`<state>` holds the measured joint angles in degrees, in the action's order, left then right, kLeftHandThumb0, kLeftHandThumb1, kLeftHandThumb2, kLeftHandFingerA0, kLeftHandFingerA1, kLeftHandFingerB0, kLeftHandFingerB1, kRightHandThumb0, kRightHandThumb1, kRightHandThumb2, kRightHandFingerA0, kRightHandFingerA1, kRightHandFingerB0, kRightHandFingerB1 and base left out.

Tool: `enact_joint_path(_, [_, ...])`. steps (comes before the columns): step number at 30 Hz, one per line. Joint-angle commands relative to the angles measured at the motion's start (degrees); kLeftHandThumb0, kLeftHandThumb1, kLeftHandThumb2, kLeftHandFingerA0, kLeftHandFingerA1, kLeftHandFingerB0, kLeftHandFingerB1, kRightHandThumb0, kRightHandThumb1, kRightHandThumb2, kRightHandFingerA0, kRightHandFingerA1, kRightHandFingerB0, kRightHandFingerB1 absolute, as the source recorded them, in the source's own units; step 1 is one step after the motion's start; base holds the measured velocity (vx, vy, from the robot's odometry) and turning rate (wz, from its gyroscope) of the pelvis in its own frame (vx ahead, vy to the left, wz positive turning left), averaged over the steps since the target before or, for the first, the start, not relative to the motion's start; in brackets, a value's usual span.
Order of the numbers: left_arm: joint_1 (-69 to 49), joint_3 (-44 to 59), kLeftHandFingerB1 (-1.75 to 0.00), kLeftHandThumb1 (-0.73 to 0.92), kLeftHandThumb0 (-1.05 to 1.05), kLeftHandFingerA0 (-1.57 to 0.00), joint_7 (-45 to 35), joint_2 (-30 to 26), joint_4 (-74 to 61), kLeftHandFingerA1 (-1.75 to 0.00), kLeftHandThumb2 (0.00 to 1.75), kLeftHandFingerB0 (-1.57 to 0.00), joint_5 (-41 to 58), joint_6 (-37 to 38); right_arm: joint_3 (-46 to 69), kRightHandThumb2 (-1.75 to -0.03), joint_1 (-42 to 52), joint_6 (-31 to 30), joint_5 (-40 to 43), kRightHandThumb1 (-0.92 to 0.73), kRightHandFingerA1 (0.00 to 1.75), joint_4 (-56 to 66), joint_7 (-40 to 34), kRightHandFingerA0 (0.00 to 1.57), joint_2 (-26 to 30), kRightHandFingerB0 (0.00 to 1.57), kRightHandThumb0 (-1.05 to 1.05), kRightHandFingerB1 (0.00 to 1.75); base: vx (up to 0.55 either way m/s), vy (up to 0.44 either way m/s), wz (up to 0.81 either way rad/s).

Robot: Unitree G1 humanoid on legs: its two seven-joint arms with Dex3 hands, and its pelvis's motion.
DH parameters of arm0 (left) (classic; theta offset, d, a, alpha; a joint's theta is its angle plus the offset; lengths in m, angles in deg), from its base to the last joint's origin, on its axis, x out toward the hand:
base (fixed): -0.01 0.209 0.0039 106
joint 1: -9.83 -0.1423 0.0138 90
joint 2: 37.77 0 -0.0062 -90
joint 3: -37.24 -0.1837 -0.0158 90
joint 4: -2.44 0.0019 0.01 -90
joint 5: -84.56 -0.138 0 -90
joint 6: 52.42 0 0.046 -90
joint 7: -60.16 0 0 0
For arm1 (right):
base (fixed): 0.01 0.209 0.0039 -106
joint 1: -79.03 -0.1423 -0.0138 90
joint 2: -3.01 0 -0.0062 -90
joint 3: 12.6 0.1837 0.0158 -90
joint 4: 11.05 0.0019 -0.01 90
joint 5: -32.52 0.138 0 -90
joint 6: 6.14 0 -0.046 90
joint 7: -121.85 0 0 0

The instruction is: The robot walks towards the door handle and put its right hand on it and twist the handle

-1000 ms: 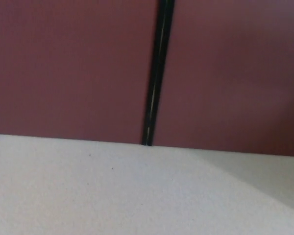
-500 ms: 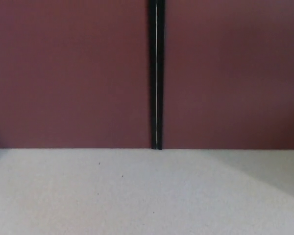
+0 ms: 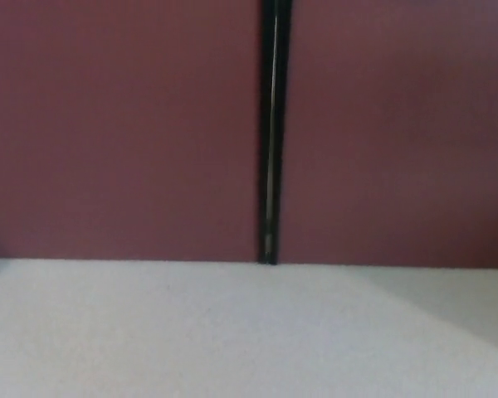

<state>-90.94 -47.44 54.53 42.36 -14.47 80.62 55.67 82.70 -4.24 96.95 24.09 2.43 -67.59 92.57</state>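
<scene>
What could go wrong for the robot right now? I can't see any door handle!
No handle shows in the head view, only dark red door panels split by a thin black vertical seam, above pale grey floor. The robot might reach blindly and miss. Neither hand is in view, so aiming can't be checked. The picture is blurry too, which could throw off its judgement.

A dark red door (image 3: 124, 133) fills the far side, meeting a second red panel (image 3: 398, 133) at a thin black vertical seam (image 3: 270, 141) just right of centre.
</scene>
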Motion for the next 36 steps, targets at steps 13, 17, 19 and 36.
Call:
enact_joint_path(13, [-0.2,-0.5,-0.47,0.56,0.04,-0.19,-0.1,-0.4,0.8,-0.5,0.94,-0.14,-0.6,-0.3,-1.1,-0.73,-0.3,-0.2,-0.3,-0.56,0.56,-0.1,0.6,0.67,-0.2,0.44,-0.33,0.46,0.07,0.133,-0.02])
enact_joint_path(17, [-0.5,-0.4,-0.47,0.57,0.04,-0.19,0.0,-0.3,0.6,-0.5,0.95,-0.14,-0.5,0.0,-1.2,-0.74,-0.5,-0.3,-0.4,-0.57,0.56,-0.2,0.6,0.67,-0.3,0.44,-0.33,0.46,0.02,-0.032,0.03])
enact_joint_path(19, [-0.4,-0.1,-0.47,0.57,0.04,-0.2,-0.4,-0.3,0.9,-0.5,0.95,-0.13,-0.2,-0.1,-1.4,-0.74,-0.7,-0.3,-0.5,-0.57,0.57,-0.3,0.6,0.68,-0.2,0.45,-0.33,0.46,0.03,-0.136,0.05])
enact_joint_path(36, [-0.2,-0.1,-0.47,0.56,0.04,-0.25,-0.3,-0.3,0.3,-0.52,0.94,-0.14,-0.3,-0.2,-2.2,-0.59,-1.2,-0.6,-0.2,-0.65,0.47,-0.1,1.5,0.72,0.0,0.47,-0.21,0.37,0.05,-0.152,0.02])
